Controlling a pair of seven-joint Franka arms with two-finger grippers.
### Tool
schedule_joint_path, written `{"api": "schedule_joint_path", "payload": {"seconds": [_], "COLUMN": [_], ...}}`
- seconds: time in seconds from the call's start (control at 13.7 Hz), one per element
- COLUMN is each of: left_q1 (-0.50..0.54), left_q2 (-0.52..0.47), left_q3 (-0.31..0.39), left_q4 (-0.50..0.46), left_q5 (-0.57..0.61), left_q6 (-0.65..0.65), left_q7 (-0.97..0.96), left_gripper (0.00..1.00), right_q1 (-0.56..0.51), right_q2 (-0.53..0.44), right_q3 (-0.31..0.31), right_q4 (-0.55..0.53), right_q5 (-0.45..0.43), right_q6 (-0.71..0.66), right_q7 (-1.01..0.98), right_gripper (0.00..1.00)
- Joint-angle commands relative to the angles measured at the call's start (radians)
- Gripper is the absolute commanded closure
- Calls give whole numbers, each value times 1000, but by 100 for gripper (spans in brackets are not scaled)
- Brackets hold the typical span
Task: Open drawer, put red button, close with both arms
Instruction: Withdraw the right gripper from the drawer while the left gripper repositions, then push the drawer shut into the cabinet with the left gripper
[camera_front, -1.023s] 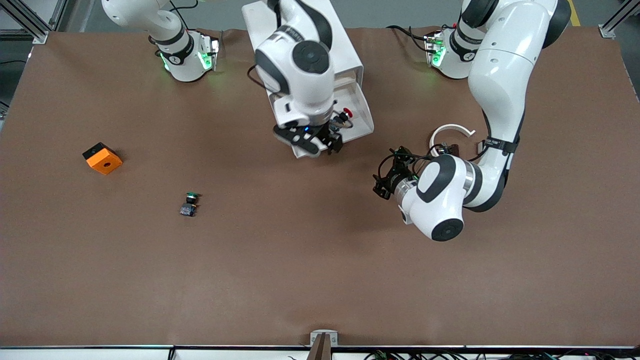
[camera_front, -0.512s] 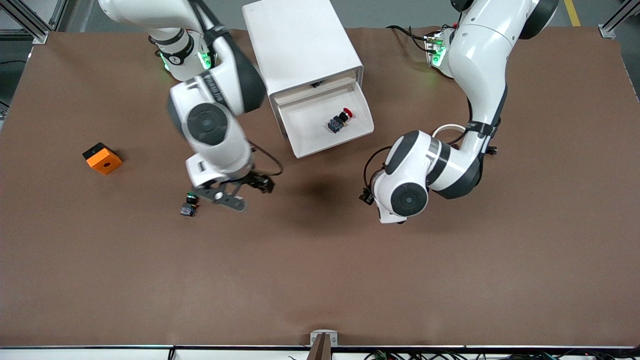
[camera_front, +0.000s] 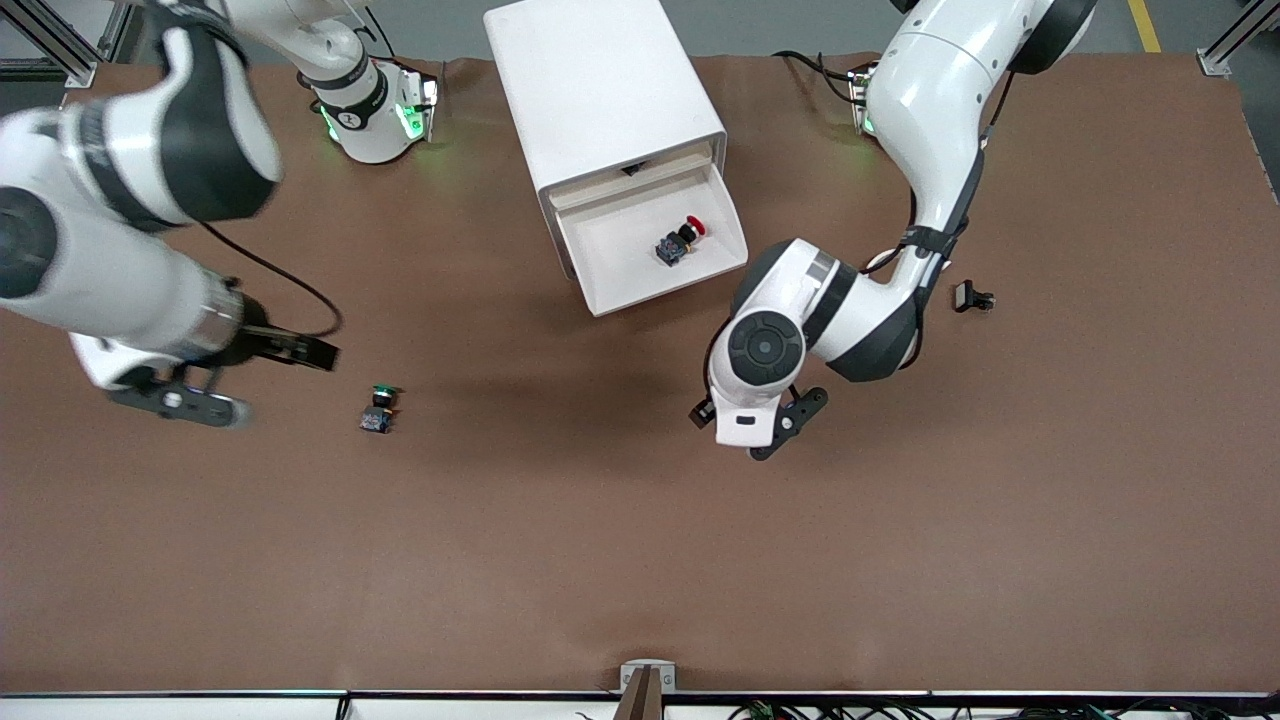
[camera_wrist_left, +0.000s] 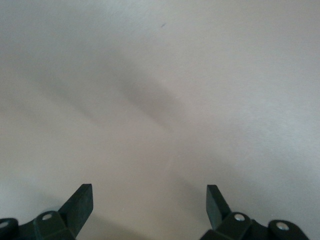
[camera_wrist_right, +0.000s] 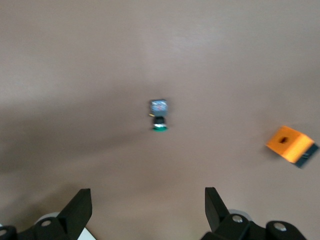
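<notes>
From the front, the tiny red-capped push-button on its dark block base (camera_front: 679, 241) was lying in the open tray of the white plastic drawer unit (camera_front: 650, 245), well apart from both end effectors. The left end effector (camera_front: 770, 428) hung over bare brown bench (camera_front: 640, 560), empty. The right end effector (camera_front: 205, 385) was over the bench near the green-capped button (camera_front: 378, 408).

Left wrist: fingers (camera_wrist_left: 80, 205) spread wide, just bench under them.

Right wrist: fingers (camera_wrist_right: 77, 207) also apart, with the green one and an orange cube (camera_wrist_right: 291, 145) out ahead.

The button looked light, hard and tippy; I'd pinch the block base. The drawer front seems the next thing to push.
</notes>
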Motion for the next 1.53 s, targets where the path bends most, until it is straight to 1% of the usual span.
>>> {"api": "schedule_joint_path", "payload": {"seconds": [0.0, 0.15, 0.29, 0.44, 0.58, 0.8, 0.88, 1.02, 1.17, 1.46], "left_q1": [-47, -67, -81, -90, -101, -121, -123, -127, -129, -129], "left_q2": [-10, -6, -3, -1, 0, -1, 0, -1, 0, 0], "left_q3": [6, 6, 1, -2, -3, -13, -26, -33, -40, -97], "left_q4": [-14, -14, -16, -24, -24, -53, -59, -66, -66, -70], "left_q5": [73, 82, 82, 82, 82, 82, 82, 82, 81, 70], "left_q6": [28, 69, 103, 138, 143, 143, 143, 143, 142, 119], "left_q7": [36, 59, 84, 85, 85, 85, 87, 87, 82, 75], "left_gripper": [0, 0, 0, 0, 0, 0, 0, 0, 0, 0], "right_q1": [-88, -142, -185, -205, -210, -211, -213, -216, -215, -199], "right_q2": [-50, -56, -58, -53, -48, -48, -47, -45, -44, -51], "right_q3": [20, 19, 20, 22, 22, 23, 25, 23, 23, 26], "right_q4": [-20, -20, -9, 28, 28, 31, 39, 91, 109, 148], "right_q5": [-11, -32, -35, -34, -34, -35, -35, -29, -28, -40], "right_q6": [-59, -91, -129, -154, -177, -191, -189, -191, -192, -287], "right_q7": [-127, -230, -258, -284, -290, -287, -289, -283, -281, -277], "right_gripper": [0, 0, 0, 0, 0, 0, 0, 0, 0, 0]}}
